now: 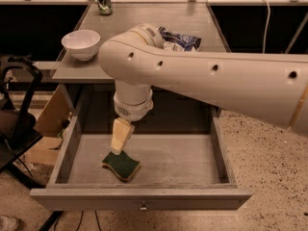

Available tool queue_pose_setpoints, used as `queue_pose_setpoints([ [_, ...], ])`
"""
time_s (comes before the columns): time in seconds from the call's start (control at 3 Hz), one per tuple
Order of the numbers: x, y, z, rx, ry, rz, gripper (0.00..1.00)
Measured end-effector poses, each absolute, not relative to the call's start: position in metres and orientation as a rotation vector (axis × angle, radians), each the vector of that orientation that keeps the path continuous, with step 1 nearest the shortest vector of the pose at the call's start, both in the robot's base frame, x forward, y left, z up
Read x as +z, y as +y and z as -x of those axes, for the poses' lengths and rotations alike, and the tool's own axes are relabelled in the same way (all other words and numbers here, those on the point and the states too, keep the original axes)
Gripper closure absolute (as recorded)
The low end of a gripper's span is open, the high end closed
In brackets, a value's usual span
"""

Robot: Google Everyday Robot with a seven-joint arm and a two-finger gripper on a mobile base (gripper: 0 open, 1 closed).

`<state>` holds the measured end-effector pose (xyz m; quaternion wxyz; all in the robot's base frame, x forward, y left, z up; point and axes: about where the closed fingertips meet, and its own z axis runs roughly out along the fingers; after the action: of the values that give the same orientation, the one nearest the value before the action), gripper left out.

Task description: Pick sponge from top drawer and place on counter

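Pointing fingers (120, 136) down at wavy green-over-yellow sponge (121, 165), top drawer (192, 197).

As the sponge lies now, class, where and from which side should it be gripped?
Probably across its wavy sides, from above: the sponge lies flat, green face up, in the top drawer, clear of the walls. The gripper hangs over its far edge.

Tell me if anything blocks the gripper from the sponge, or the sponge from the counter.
Nothing visible does. The gripper hangs just above the sponge inside the open top drawer. On the counter, a white bowl and a snack bag leave bare surface behind them.
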<state>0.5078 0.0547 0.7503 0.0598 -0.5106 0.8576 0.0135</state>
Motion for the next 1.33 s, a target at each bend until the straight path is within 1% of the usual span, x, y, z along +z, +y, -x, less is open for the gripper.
queue_pose_setpoints([
  [0.67, 0.680, 0.093, -0.523, 0.026, 2.828, 1.405, 0.00],
  [1.33, 0.645, 0.106, -0.521, 0.108, 2.972, 1.238, 0.00],
])
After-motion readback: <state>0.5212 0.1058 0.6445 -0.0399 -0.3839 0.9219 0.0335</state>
